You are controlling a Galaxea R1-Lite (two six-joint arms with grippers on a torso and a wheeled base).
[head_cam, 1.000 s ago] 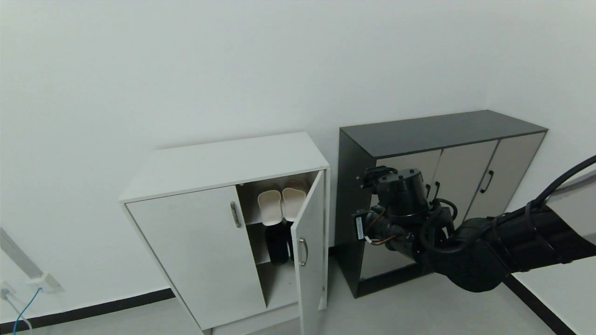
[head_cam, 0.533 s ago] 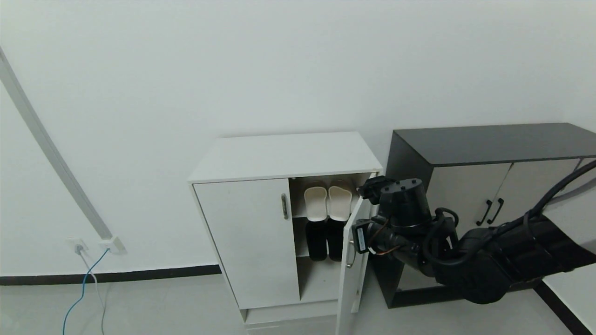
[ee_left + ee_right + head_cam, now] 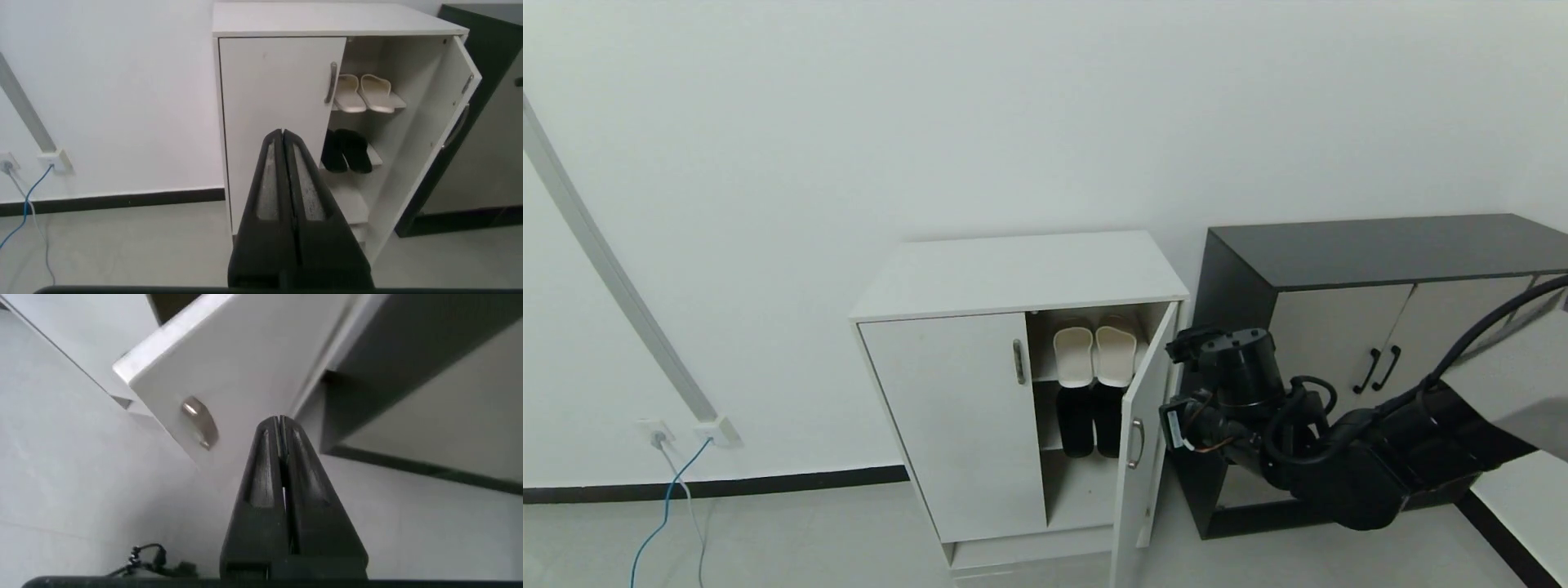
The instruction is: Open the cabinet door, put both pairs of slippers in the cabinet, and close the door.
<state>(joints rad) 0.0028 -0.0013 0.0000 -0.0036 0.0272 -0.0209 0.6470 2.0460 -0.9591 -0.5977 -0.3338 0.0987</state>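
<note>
- The white cabinet point(image 3: 1013, 273) stands on the floor against the wall; its left door point(image 3: 947, 416) is shut and its right door point(image 3: 1139, 425) stands partly open.
- A pair of light slippers point(image 3: 1094, 355) lies side by side on the upper shelf inside, and a pair of black slippers point(image 3: 1090, 420) on the shelf below.
- The right gripper point(image 3: 280, 422) has its fingers pressed together, holding nothing. It is at the outer face of the open door, near the door handle point(image 3: 198, 423); contact cannot be told.
- The left gripper point(image 3: 283, 133) is closed and empty too, well apart from the cabinet and pointing toward its shut door.
- A dark cabinet point(image 3: 1380, 253) stands just beside the white one, on its right.
</note>
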